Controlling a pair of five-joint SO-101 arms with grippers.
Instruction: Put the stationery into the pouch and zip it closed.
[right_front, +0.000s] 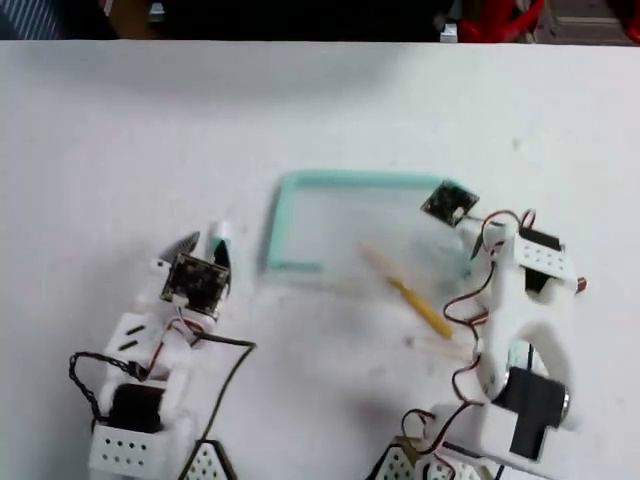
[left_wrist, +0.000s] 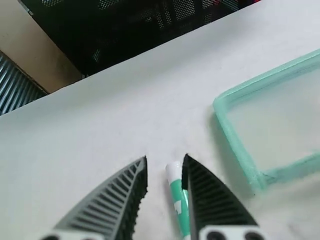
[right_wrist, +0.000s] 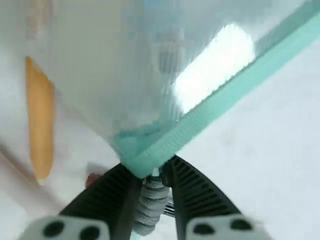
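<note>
pouch (right_wrist: 200, 75) corner pinched by right end effector (right_wrist: 150, 167) | left end effector (left_wrist: 165, 158) parted around marker (left_wrist: 175, 195)

Cannot follow the marker (left_wrist: 174, 192) past the left gripper (left_wrist: 165, 158) and the picture's edge. Cannot see the far side of the pouch (left_wrist: 265, 76), cut off likewise. Cannot make out the yellow pen (right_wrist: 39, 120) beyond a blurred shape.

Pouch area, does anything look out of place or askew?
The yellow pencil lies slantwise, sticking out past the pouch edge near the right claw. A green-and-white marker lies outside it, on the table by the left claw.
</note>
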